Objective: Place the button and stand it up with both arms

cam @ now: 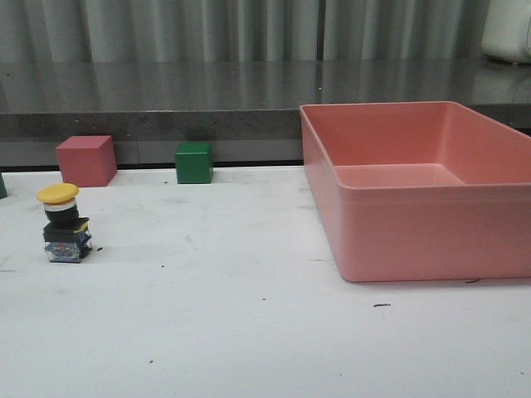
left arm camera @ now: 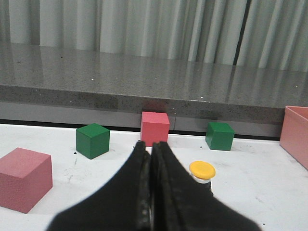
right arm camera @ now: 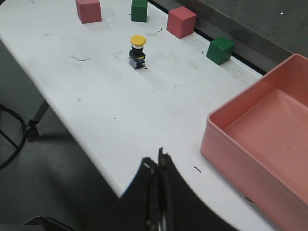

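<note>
As seen from the front, the button [cam: 64,223] stood upright, yellow cap up, on the tabletop [cam: 249,332], well apart from the pink bin [cam: 415,240]; no arm showed. Left wrist: fingers [left arm camera: 142,192] pressed together, empty, button ahead and well below. Any sideways sweep could topple it. Right wrist: fingers [right arm camera: 150,190] closed, empty, far off.

Lab/test bench: white worktable [cam: 249,332], grey curtain [cam: 207,29] backdrop, dark stone counter [cam: 166,91].
</note>
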`<act>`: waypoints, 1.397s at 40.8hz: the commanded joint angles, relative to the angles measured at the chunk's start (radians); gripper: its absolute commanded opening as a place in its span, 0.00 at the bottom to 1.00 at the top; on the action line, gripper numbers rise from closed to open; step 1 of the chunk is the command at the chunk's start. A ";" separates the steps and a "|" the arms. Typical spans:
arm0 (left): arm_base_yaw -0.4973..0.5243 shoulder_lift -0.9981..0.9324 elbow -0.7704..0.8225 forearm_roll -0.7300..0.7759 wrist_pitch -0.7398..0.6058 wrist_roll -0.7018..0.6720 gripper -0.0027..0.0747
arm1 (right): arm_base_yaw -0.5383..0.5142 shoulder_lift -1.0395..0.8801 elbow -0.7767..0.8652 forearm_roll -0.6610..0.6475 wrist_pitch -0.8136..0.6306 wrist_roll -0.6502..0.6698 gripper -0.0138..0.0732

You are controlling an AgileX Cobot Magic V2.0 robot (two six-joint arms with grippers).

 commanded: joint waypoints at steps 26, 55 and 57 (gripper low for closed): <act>-0.009 -0.022 0.014 -0.010 -0.082 0.002 0.01 | -0.139 -0.108 0.121 -0.014 -0.159 0.000 0.09; -0.009 -0.022 0.014 -0.010 -0.082 0.002 0.01 | -0.767 -0.438 0.751 0.020 -0.883 0.000 0.09; -0.009 -0.022 0.014 -0.010 -0.082 0.002 0.01 | -0.771 -0.438 0.767 0.038 -0.904 0.000 0.09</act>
